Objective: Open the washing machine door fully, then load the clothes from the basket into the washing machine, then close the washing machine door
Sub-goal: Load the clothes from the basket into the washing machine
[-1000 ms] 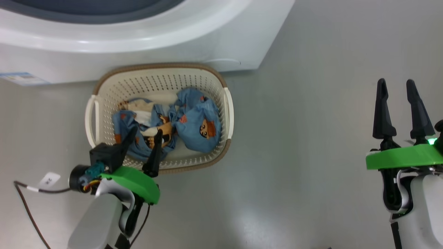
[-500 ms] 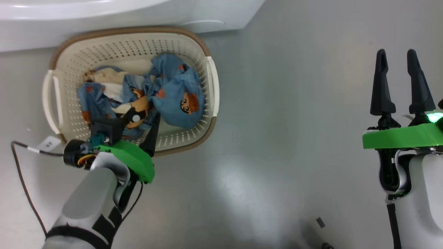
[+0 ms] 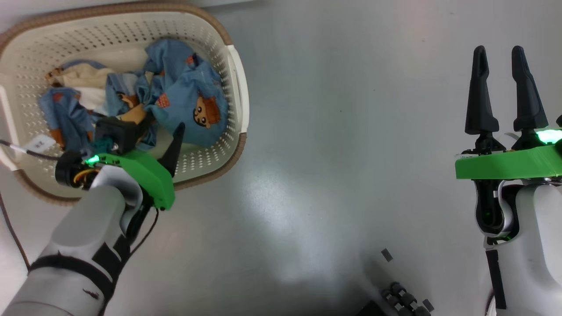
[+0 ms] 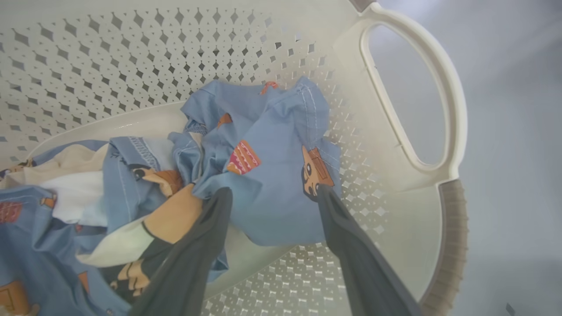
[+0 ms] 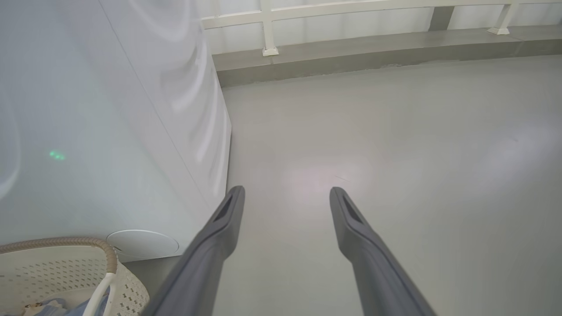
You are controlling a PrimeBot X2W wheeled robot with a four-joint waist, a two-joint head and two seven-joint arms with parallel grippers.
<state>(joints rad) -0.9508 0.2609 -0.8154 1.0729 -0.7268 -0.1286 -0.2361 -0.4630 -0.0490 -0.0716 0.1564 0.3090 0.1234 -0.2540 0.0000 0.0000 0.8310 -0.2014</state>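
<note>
Soft, floppy blue clothes (image 4: 272,145); best pinched at the puffy fold by the wide-open left gripper (image 4: 273,192); right gripper (image 3: 498,50) wide too

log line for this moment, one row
step: loading | left gripper: open, inside cream-white perforated plastic basket, astride light-blue cartoon-print clothes, not closed yet | right gripper: open, empty, above grey floor

Bright, even, diffuse light from overhead. Broad soft glare patch on smooth grey floor (image 3: 281,206); shadows faint. Sheen streaks and a small green reflection on side of big glossy white washing machine (image 5: 57,155). Close to lens and softly blurred: long dark fingers (image 4: 355,263). Wide-angle bowing along cream-white perforated plastic basket (image 4: 395,206).
</note>
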